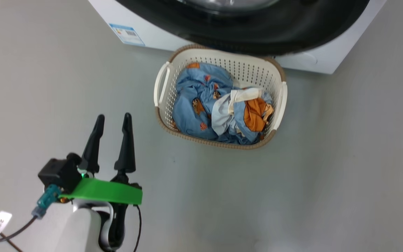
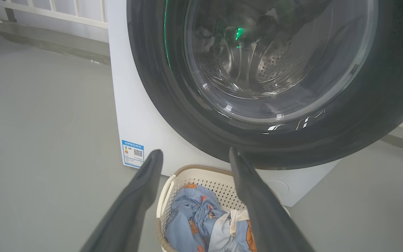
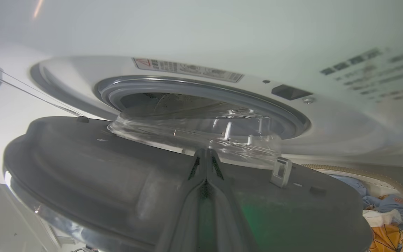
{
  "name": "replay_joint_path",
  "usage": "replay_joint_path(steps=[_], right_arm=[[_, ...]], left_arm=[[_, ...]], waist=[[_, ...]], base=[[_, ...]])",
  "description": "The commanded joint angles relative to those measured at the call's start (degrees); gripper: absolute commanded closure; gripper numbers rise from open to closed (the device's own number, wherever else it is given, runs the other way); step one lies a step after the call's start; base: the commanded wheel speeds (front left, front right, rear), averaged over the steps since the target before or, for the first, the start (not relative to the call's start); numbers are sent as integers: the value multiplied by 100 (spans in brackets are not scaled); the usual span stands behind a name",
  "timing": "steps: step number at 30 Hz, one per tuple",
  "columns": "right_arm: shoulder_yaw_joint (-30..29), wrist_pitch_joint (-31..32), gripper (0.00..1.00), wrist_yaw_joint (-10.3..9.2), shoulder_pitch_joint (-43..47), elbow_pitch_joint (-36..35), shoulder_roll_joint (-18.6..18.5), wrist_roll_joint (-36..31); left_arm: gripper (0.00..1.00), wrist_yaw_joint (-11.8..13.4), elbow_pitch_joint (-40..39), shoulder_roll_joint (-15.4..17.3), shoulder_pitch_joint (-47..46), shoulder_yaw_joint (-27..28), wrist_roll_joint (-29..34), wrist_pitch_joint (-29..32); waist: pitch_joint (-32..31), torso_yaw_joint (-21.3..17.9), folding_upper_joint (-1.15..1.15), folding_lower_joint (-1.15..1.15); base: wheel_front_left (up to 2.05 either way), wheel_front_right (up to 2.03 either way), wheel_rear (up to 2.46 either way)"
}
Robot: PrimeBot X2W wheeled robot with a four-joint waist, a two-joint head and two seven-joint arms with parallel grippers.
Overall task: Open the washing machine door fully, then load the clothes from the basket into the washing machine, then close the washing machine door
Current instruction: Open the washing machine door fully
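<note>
Washing machine door [image 3: 117,182]: ajar, not yet swung fully wide, its inner face and clear glass bowl [image 3: 194,129] seen from the right wrist, with the grey gasket [image 3: 187,82] of the washing machine [image 3: 187,35] exposed behind at 12 o'clock. Right gripper [image 3: 205,154] with fingers pressed together, holding nothing, tips seemingly laid against the door's inner face at the foot of the bowl, latch hook [image 3: 281,171] near at 3 o'clock. From the head, black door rim at 12 o'clock, overlapping the far rim of the basket [image 1: 243,70], set on the floor close before the machine, just past centre toward 1 o'clock. Clothes [image 1: 201,101] heaped inside the basket, none loaded. Left gripper [image 1: 113,116] at 8 o'clock, fingers spread wide and empty, well apart from the basket. Step in hand, by the look of it: the first, opening the door. Next, probably needed: a steady push with the closed fingers along the door's arc about its hinge until fully open, without slipping onto the glass or snagging the latch hook; afterwards, a reach of the open left fingers down into the basket.
</note>
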Motion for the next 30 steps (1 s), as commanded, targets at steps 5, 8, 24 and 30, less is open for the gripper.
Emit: replay_joint_path(steps=[5,8,24,30], right_arm=[[57,141,100,34,651,-378,274,170],[56,148,100,34,1015,-515,280,217],[-45,269,100,34,3019,-1426,331,640],[-120,239,100,34,3736,-1882,341,792]], left_arm=[[0,-24,-46,128,346,306,169,-59],[0,-46,-37,128,490,369,252,-59],[0,-133,70,165,1130,757,697,-59],[0,-151,130,218,1322,800,753,-59]], waist=[[-496,59,0,0],[-715,103,0,0],[-1850,548,0,0],[-2131,762,0,0]], base=[[0,0,0],[0,0,0],[0,0,0],[0,0,0]])
